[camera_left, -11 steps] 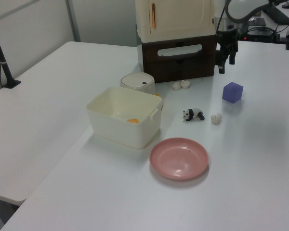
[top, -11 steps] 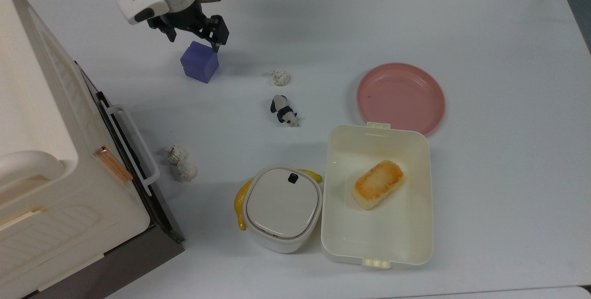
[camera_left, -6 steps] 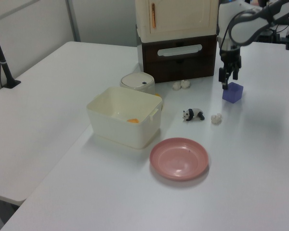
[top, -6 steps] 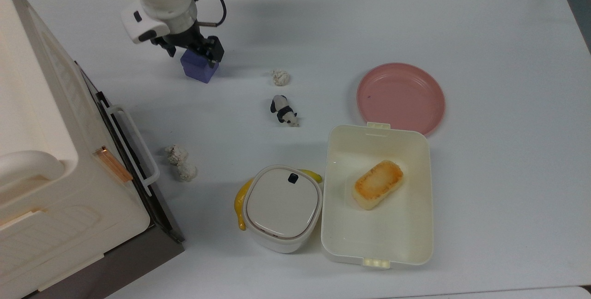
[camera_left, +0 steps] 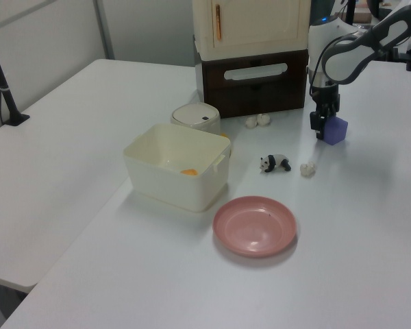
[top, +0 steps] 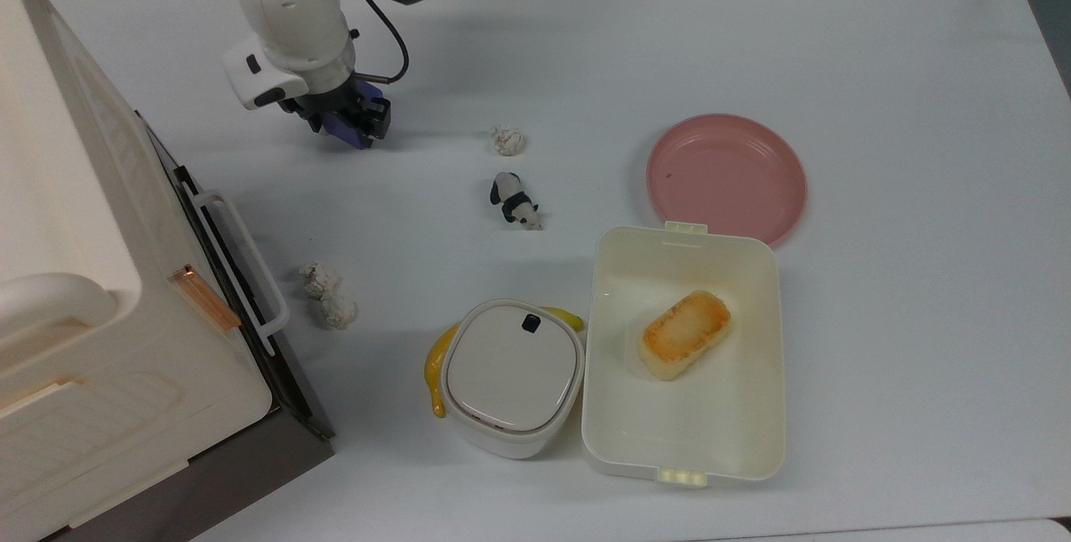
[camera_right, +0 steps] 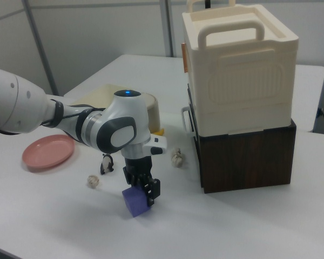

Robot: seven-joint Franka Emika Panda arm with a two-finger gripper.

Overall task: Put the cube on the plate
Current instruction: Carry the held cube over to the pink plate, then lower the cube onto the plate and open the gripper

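In the top view, the gripper [top: 350, 117] is reaching down over the cube [top: 356, 125], which is sitting on the white worktop [top: 878, 40] near the far edge, toward the top view's left. The dark fingers are standing at two opposite sides of the block, so the jaws are straddling it, seemingly so that they can press on flat faces; whether they are pinching it yet, I cannot tell. The plate [top: 726, 177] is lying well apart toward the top view's right, touching the far wall of the lunch box [top: 682, 442], where a toasted bread block [top: 685, 334] is lying.

In the left view, the gripper [camera_left: 322, 126] is hanging vertically, its tips low at the cube [camera_left: 335, 129] just beside the dark cabinet [camera_left: 253, 86]. The plate [camera_left: 254, 225] is lying empty toward the near edge, with a panda figure [camera_left: 275, 163] and a pale lump [camera_left: 307, 168] between it and the cube, things a carry would probably need to clear.

In the right view, the gripper [camera_right: 142, 190] is meeting the cube [camera_right: 136, 202] from above; the block is looking slightly tilted, and its underside is hard to judge against the worktop. The plate [camera_right: 47, 151] is waiting at the right view's left.
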